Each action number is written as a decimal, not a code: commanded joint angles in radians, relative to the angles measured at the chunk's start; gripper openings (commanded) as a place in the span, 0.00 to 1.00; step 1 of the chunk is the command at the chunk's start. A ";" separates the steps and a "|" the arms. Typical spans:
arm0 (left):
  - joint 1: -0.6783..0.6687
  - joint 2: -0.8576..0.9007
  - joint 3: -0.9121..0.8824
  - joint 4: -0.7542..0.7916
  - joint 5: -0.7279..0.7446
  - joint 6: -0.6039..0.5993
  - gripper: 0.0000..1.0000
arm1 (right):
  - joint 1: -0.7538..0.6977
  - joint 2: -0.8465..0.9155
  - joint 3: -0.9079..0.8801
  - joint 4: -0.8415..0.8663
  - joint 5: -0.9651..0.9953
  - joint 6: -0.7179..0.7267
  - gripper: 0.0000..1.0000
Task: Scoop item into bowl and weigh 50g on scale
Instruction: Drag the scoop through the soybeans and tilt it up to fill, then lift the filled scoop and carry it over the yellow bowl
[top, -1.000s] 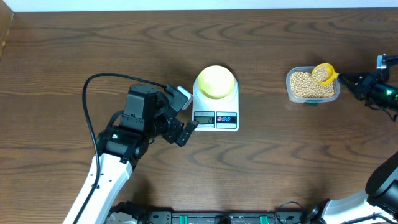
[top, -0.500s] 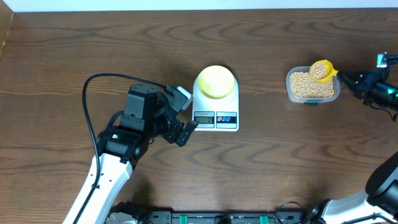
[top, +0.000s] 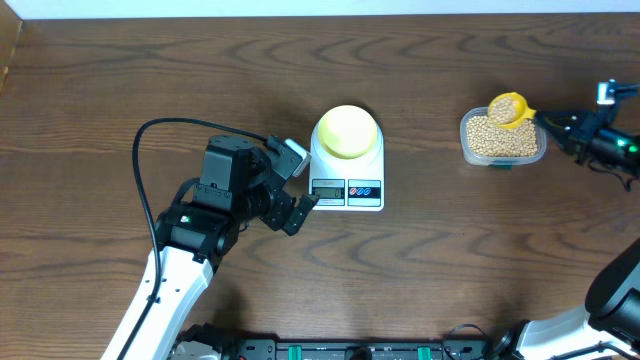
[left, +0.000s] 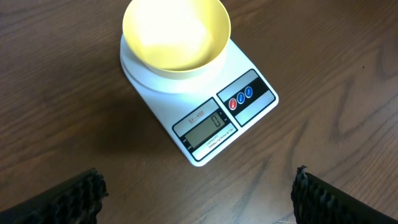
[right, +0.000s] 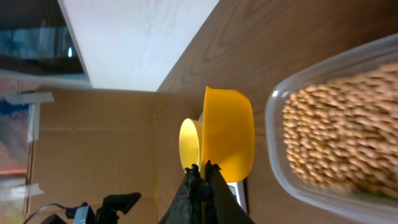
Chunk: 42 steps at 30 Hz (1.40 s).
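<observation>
Scoop (right: 229, 134), apparently full of beans (top: 503, 113), now sits further left over tub (top: 520, 152), right gripper (right: 202, 175) clamped on its handle; next, a level carry to the scale's (top: 346, 192) empty bowl (top: 346, 130).

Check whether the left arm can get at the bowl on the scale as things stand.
Probably yes. The left end effector is open beside the scale, and the bowl on it stands uncovered with nothing between them. The right end effector holds a scoop over at the bean tub.
</observation>
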<state>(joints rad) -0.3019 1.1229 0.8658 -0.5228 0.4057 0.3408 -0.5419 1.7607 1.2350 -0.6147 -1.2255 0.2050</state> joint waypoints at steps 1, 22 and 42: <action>0.005 -0.006 0.003 0.001 0.005 0.002 0.98 | 0.054 0.009 -0.004 0.031 -0.041 0.040 0.01; 0.004 -0.006 0.003 0.001 0.005 0.002 0.98 | 0.410 0.009 -0.004 0.352 0.142 0.304 0.01; 0.005 -0.006 0.003 0.002 0.005 0.002 0.98 | 0.671 0.009 -0.004 0.415 0.348 0.240 0.01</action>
<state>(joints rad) -0.3019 1.1229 0.8658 -0.5232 0.4057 0.3408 0.1017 1.7607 1.2339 -0.2138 -0.9188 0.5072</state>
